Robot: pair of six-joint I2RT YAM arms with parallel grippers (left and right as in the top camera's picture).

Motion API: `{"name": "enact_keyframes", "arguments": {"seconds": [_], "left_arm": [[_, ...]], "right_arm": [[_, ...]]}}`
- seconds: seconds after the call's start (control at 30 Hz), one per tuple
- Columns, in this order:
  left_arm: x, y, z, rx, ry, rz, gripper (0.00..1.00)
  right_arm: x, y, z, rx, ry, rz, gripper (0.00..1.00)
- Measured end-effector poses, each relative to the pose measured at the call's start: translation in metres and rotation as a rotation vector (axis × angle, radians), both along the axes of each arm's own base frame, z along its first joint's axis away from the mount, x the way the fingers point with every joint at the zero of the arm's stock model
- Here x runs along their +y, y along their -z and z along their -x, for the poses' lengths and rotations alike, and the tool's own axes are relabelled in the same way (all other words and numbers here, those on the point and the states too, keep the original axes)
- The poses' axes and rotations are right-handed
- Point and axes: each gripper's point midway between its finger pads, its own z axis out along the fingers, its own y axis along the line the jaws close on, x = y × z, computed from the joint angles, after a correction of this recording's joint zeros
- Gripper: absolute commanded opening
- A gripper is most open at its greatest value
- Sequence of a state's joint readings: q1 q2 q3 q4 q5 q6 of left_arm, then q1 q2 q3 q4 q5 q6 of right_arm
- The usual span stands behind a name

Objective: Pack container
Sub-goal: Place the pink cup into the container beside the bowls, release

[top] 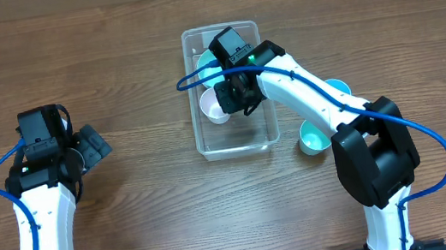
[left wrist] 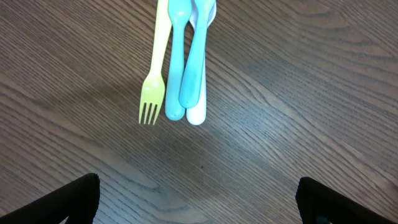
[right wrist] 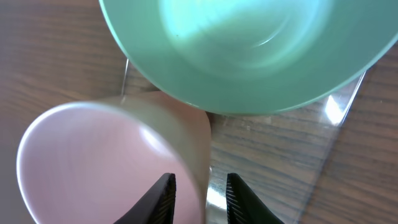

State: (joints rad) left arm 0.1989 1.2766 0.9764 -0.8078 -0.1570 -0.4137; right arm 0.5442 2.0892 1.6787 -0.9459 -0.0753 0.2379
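Note:
The clear container (top: 239,148) stands at the table's middle; its see-through wall also shows in the right wrist view (right wrist: 336,112). Inside it sit a teal bowl (top: 207,67) at the far end, large in the right wrist view (right wrist: 249,50), and a pale pink cup (top: 214,109) upright beside it. My right gripper (top: 232,98) is down in the container. Its fingers (right wrist: 199,186) stand slightly apart astride the cup's wall (right wrist: 93,168), with a gap at the outer finger. My left gripper (top: 92,146) is open and empty above the bare table (left wrist: 198,199).
A yellow-green fork (left wrist: 152,81), blue utensils (left wrist: 186,62) and a white one (left wrist: 196,115) lie together on the table ahead of my left gripper. Two teal bowls (top: 335,89) (top: 313,137) sit right of the container, partly under my right arm.

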Motion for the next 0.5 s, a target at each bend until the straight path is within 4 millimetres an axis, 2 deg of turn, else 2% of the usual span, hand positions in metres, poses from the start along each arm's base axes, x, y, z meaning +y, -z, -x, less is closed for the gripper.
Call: {"name": "enact_keyframes", "arguments": {"seconds": [0.03, 0.2, 0.3, 0.4, 0.47, 0.5], "left_arm": [[0.0, 0.0, 0.0, 0.0, 0.0, 0.0, 1.0], [0.0, 0.0, 0.0, 0.0, 0.0, 0.0, 1.0], [0.0, 0.0, 0.0, 0.0, 0.0, 0.0, 1.0], [0.0, 0.0, 0.0, 0.0, 0.0, 0.0, 1.0], [0.0, 0.0, 0.0, 0.0, 0.0, 0.0, 1.0], [0.0, 0.0, 0.0, 0.0, 0.0, 0.0, 1.0]], "right_arm": [[0.0, 0.0, 0.0, -0.001, -0.003, 0.0, 0.42], [0.001, 0.001, 0.007, 0.032, -0.009, -0.01, 0.53], [0.004, -0.013, 0.005, 0.03, -0.01, -0.018, 0.6], [0.006, -0.051, -0.006, -0.03, -0.005, -0.057, 0.61], [0.0, -0.081, -0.01, -0.076, 0.011, -0.088, 0.61], [-0.007, -0.1, -0.01, -0.108, 0.023, -0.102, 0.65]]}}
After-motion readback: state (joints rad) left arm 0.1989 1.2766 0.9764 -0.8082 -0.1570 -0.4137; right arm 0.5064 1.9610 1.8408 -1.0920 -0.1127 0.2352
